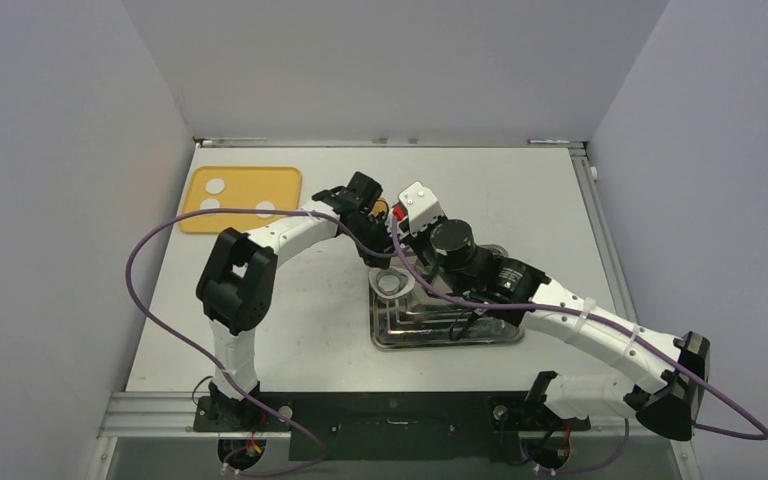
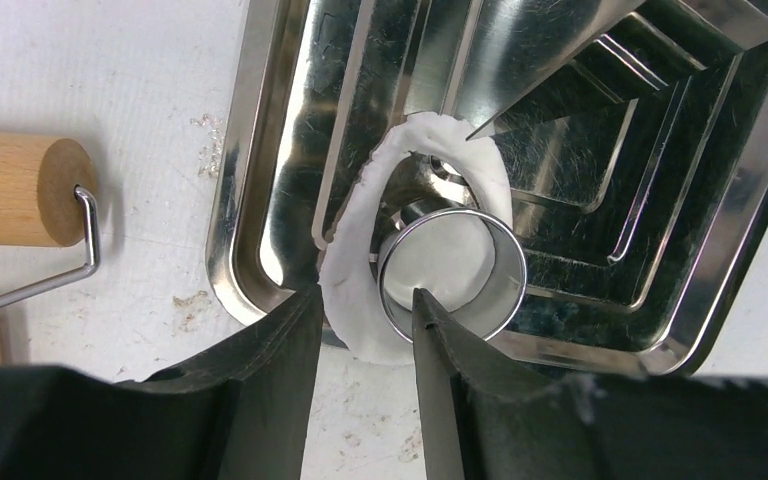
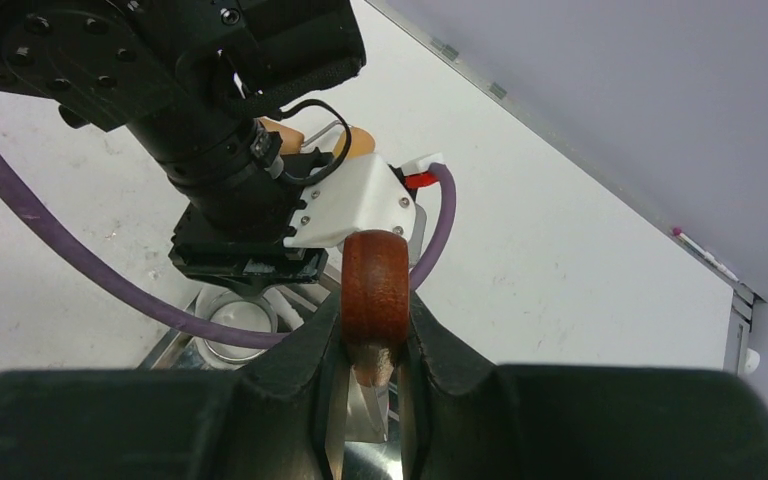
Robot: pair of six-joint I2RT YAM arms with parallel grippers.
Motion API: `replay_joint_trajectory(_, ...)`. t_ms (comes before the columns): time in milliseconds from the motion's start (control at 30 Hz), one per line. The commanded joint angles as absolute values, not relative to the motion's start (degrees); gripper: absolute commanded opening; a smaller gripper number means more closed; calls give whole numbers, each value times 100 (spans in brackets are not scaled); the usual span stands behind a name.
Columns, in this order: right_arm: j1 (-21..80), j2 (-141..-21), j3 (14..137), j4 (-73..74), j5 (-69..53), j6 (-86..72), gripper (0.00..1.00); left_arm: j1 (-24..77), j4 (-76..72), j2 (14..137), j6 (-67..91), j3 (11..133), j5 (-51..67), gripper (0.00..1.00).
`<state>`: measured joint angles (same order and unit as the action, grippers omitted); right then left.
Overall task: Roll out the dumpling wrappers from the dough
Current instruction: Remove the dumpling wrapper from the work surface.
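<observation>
Top view: three dough lumps (image 1: pixel 217 185) sit on the yellow tray (image 1: pixel 290 178) at the bench's far left corner, and the metal tray (image 1: pixel 500 338) lies mid-bench. Left wrist view shows the wrapper (image 2: pixel 355 265): it lies flattened in that tray's corner under a cutter ring (image 2: pixel 450 213), with the left gripper (image 2: pixel 368 297) jaws half spread astride its ragged rim. Best pinch only the trimmings and lift slowly. Right wrist view: the right gripper (image 3: pixel 375 318) jaws clamp a wooden handle (image 3: pixel 375 275); the left view catches only what looks like its blade tip (image 2: pixel 500 120).

Left end effector (image 2: pixel 365 310) — jaws narrowly apart, right end effector (image 3: pixel 375 330) clamped
</observation>
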<state>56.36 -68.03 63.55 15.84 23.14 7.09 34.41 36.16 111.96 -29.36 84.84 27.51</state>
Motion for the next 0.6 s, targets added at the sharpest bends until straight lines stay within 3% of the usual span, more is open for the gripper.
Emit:
replay_joint_trajectory(0,5687,-6894,6260,690,2302,771,8,3541,3392,11285,-3008,8459,2869,34)
replay_joint_trajectory(467,5682,-7209,6208,488,1822,659,8,3560,3129,11224,-2720,8109,2869,33)
replay_joint_trajectory(567,5685,-7084,6165,405,1924,693,8,3560,3114,11232,-2691,8082,2918,27)
